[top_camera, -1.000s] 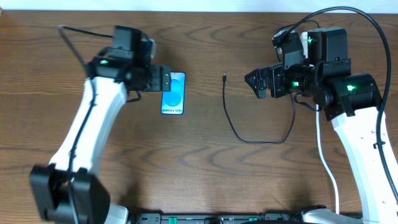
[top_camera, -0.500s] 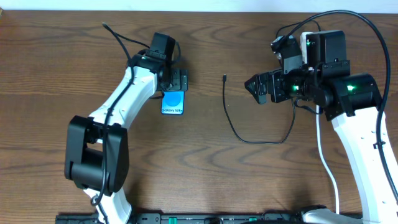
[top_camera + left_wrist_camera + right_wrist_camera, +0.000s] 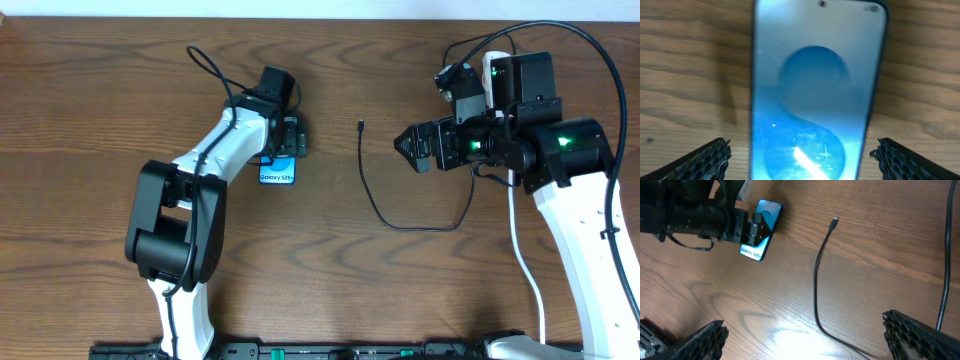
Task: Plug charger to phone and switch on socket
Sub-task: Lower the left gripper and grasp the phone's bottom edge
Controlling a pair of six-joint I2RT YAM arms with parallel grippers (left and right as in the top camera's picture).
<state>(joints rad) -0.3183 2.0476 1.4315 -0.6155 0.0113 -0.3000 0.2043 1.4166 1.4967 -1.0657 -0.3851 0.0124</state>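
The phone (image 3: 277, 173) lies screen up on the wooden table, its "Galaxy" end toward me. My left gripper (image 3: 291, 139) is open above the phone's far half. In the left wrist view the blue screen (image 3: 815, 100) fills the middle of the frame, and the gripper (image 3: 800, 162) has a finger on each side of it, apart from the edges. The charger cable (image 3: 372, 200) curves across the table, its tip (image 3: 360, 125) free. My right gripper (image 3: 408, 146) is open and empty to the right of the tip. The right wrist view shows the tip (image 3: 834, 221) and the phone (image 3: 754, 251). The socket is hidden.
A thick white cord (image 3: 522, 250) runs down the right side under the right arm. The left arm (image 3: 690, 217) reaches over the phone's far end. The charger cable (image 3: 470, 195) loops back under the right arm.
The left arm has swung right and its gripper has come down over the phone's far half. The right gripper has shifted slightly. The cable and phone have not moved.
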